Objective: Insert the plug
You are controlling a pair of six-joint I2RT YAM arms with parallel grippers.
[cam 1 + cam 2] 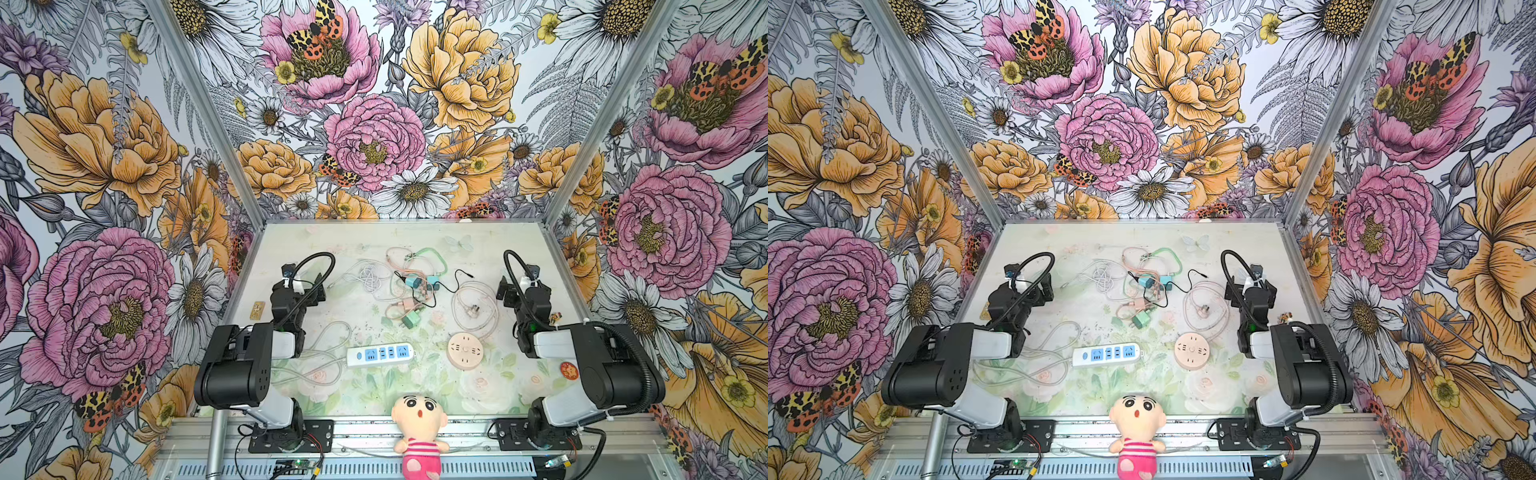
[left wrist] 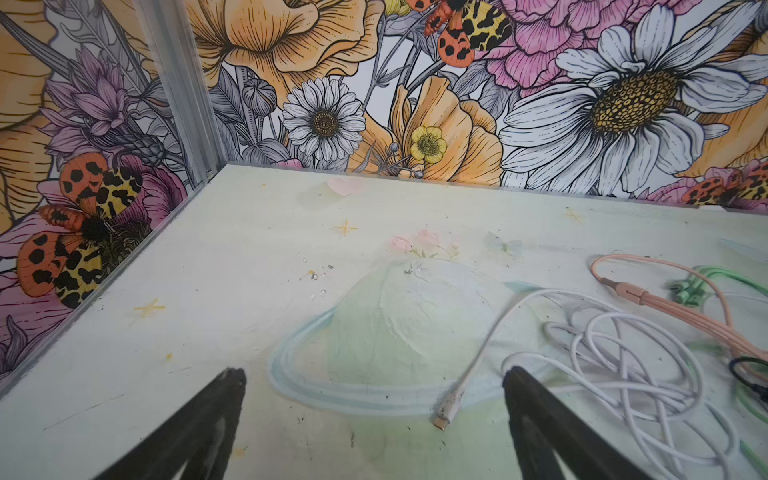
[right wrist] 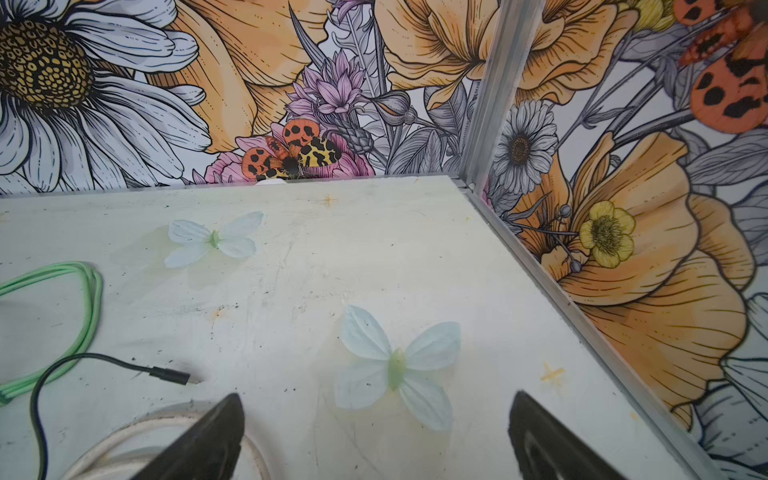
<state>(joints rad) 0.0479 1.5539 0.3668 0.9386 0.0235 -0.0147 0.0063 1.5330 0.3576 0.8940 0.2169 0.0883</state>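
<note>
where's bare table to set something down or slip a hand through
Bare: the back strip between the cable tangle and the rear wall, and the front patch between power strip, round socket and doll. Crowded: mid-table, that tangle.

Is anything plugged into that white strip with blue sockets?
Empty: the white power strip with blue sockets shows every socket bare in both top views.

The plush doll [image 1: 419, 419] is cropped by the bottom edge.

Glossy white plastic power strip [image 1: 380, 354]; scuffed matt table [image 1: 478, 249]; plush doll [image 1: 419, 432].
</note>
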